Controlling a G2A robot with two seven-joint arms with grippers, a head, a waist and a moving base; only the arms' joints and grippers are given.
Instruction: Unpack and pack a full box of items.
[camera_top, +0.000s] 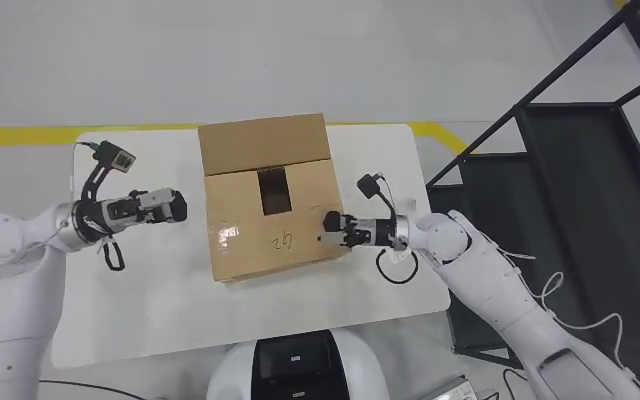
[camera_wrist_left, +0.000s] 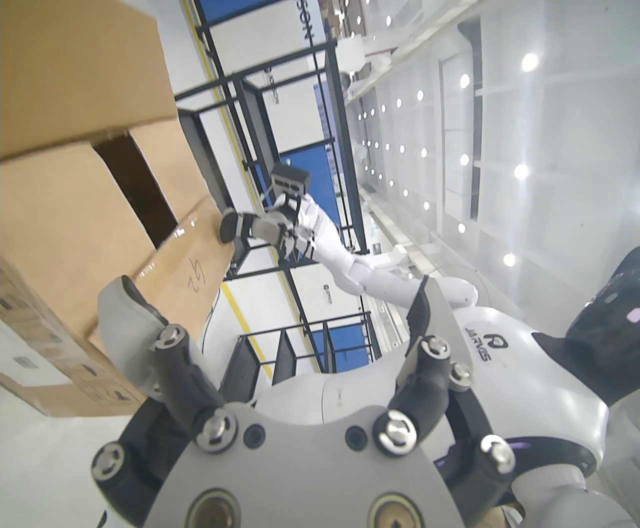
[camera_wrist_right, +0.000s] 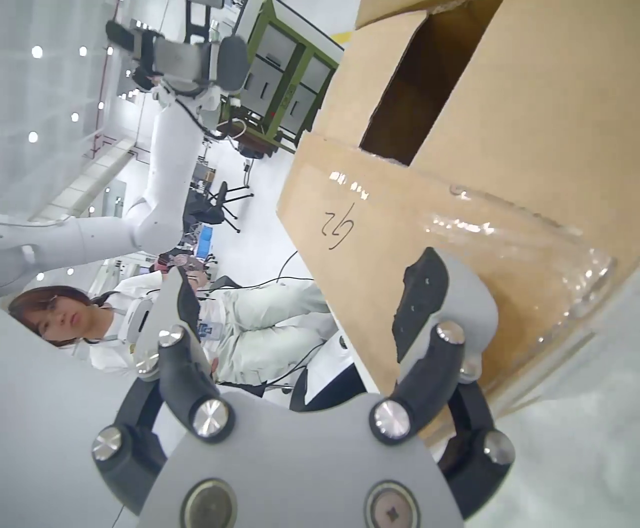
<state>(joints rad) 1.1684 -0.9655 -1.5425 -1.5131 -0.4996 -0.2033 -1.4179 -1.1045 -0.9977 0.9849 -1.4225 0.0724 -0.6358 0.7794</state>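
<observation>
Right gripper (camera_top: 329, 228), spread wide, at the right edge of the box (camera_top: 262, 240).

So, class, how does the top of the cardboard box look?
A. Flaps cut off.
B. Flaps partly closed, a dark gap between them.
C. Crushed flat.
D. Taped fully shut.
B: in the top view the cardboard box shows a dark rectangular gap between its folded flaps.
</observation>
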